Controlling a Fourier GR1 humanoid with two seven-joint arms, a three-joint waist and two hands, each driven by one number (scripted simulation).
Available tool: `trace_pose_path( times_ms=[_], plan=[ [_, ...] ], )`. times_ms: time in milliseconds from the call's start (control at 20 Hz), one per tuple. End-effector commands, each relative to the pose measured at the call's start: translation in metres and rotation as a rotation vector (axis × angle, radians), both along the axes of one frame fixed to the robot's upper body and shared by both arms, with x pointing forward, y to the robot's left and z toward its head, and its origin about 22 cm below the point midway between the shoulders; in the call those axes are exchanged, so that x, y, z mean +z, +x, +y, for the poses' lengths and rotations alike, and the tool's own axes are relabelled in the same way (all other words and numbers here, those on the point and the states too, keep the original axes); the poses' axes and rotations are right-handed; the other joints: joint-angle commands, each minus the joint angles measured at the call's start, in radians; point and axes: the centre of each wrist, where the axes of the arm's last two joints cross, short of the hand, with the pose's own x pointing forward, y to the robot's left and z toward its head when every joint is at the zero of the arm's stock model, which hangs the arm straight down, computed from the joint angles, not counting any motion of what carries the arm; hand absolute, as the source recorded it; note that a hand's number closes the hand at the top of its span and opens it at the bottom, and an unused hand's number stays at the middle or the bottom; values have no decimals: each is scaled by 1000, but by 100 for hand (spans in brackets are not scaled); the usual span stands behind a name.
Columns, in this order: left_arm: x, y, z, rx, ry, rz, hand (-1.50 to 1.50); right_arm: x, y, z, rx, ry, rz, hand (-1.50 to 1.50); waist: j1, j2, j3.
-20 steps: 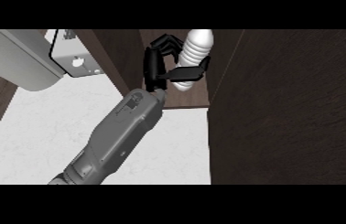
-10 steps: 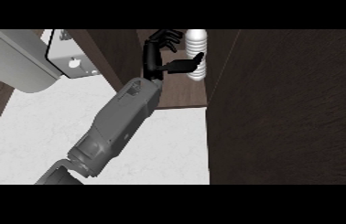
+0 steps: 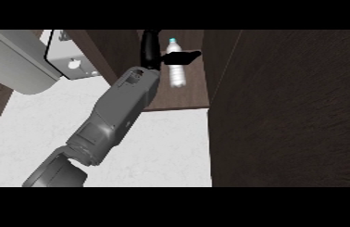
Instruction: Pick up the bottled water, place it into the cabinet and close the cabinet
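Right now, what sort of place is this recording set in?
Probably a kitchen: a pale counter, a dark wood cabinet with bottled water lying on its shelf, and a grey appliance at upper left.

The cabinet (image 3: 287,105) looks like dark brown wood with a faint upright grain, matt all over, and its shelf (image 3: 186,98) has the same dull brown finish. The bottle (image 3: 178,78) on that shelf is clear, ribbed plastic, slightly glossy, with a pale blue-green cap (image 3: 172,40). The desk (image 3: 171,147) is white and faintly mottled like stone, with no shine. The forearm (image 3: 116,115) is smooth grey with a soft sheen, metal or hard plastic, and the left hand (image 3: 149,50) is plain matt black. At the desk's far left edge a casing (image 3: 24,64) is smooth pale grey beside a flat white panel (image 3: 71,61) with round holes.
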Motion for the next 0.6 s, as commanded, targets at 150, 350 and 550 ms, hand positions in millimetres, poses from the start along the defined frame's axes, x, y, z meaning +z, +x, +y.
trace_pose_path(
  times_ms=[150,350,550],
  plan=[
    [5,0,-6,-25,-57,-51,-150,24,3,9,32,-2,-53,-150,0,0,-1],
    [8,-1,-6,-134,-169,-88,-150,27,-1,10,17,13,-44,-150,18,-8,-1],
    [12,-2,-7,-216,-252,-104,-150,24,2,13,2,3,-62,-150,34,-13,-1]
  ],
)
